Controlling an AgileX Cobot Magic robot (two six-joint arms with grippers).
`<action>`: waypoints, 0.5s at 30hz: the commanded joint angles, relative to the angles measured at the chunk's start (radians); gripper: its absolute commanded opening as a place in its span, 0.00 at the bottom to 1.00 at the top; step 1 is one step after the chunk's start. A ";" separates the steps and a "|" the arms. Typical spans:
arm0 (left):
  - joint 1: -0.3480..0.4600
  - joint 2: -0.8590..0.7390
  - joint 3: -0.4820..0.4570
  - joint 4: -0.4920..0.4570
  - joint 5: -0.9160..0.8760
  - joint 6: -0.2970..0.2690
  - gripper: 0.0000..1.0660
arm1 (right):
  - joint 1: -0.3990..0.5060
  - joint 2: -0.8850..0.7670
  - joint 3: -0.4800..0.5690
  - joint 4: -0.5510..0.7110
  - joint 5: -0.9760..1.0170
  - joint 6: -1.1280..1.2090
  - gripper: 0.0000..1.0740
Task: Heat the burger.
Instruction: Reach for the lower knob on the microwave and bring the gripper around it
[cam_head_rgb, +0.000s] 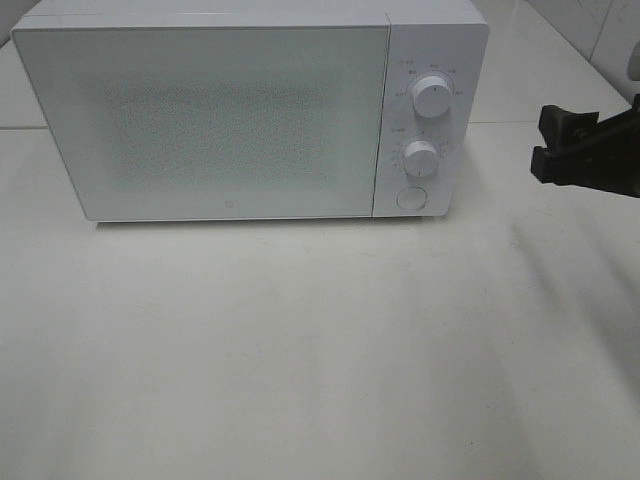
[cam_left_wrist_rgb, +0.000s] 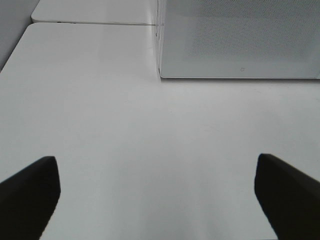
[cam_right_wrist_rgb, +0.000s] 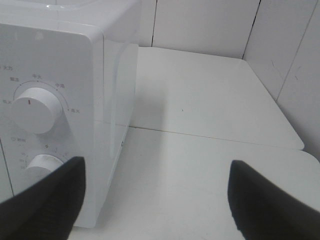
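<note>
The burger is out of view in every frame. A white microwave (cam_head_rgb: 240, 110) stands at the back of the table with its door (cam_head_rgb: 200, 120) shut. Its panel has an upper knob (cam_head_rgb: 432, 97), a lower knob (cam_head_rgb: 421, 158) and a round button (cam_head_rgb: 410, 198). My right gripper (cam_head_rgb: 548, 140) is open and empty, hovering to the right of the microwave's panel; its wrist view shows the upper knob (cam_right_wrist_rgb: 34, 110) and the lower knob (cam_right_wrist_rgb: 42, 165) close by. My left gripper (cam_left_wrist_rgb: 157, 200) is open and empty over bare table in front of the microwave's left corner (cam_left_wrist_rgb: 161, 75); it does not show in the exterior view.
The white table (cam_head_rgb: 320, 350) spreads in front of the microwave. A second white tabletop (cam_right_wrist_rgb: 210, 95) adjoins behind and to the right, with a tiled wall (cam_right_wrist_rgb: 280, 45) beyond it.
</note>
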 joint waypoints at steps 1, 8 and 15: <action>-0.004 -0.017 0.003 0.000 -0.008 -0.007 0.92 | 0.099 0.044 0.000 0.157 -0.102 -0.081 0.71; -0.004 -0.017 0.003 0.000 -0.008 -0.007 0.92 | 0.252 0.129 -0.005 0.376 -0.209 -0.085 0.71; -0.004 -0.017 0.003 0.000 -0.008 -0.007 0.92 | 0.383 0.232 -0.074 0.489 -0.225 -0.135 0.71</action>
